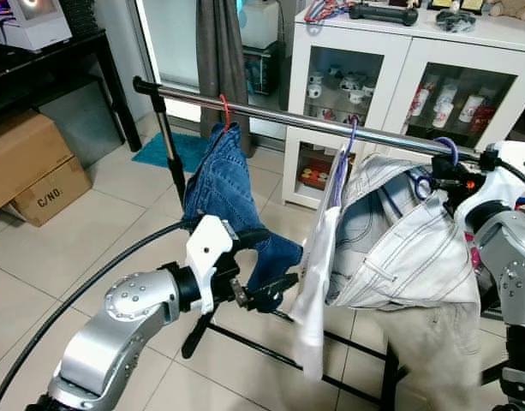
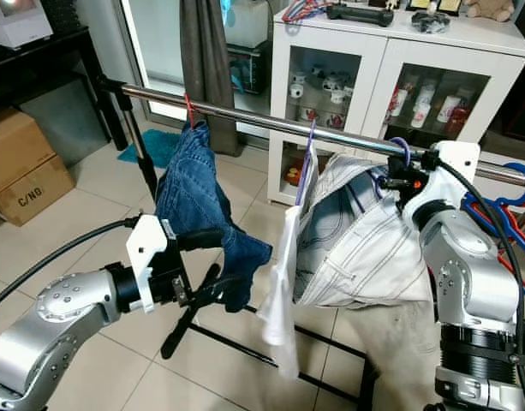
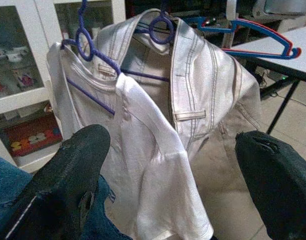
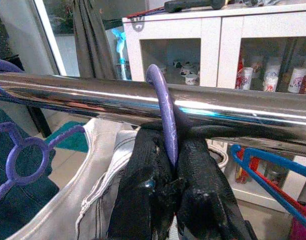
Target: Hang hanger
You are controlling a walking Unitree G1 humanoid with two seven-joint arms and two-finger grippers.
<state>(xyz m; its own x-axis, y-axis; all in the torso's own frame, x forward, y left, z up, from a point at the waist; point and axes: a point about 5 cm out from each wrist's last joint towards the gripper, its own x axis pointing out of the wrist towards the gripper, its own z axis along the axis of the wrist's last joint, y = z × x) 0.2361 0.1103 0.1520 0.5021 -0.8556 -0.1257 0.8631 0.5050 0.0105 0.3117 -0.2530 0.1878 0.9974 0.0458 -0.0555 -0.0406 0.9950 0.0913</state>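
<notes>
Nearest us, left gripper (image 1: 264,291) spread wide, empty, beside the blue jeans (image 1: 217,184). Farther up, right gripper (image 4: 168,197) pinched on the purple hanger (image 4: 162,117), its hook over the chrome rail (image 1: 331,126), white trousers (image 2: 365,244) beneath.

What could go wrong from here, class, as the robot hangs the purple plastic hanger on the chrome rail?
1. The right gripper pinches only the thin hook of the purple plastic hanger over the chrome rail; released askew, it might slip off.
2. The pale trousers crowd the white garment beside them and could snag.
</notes>
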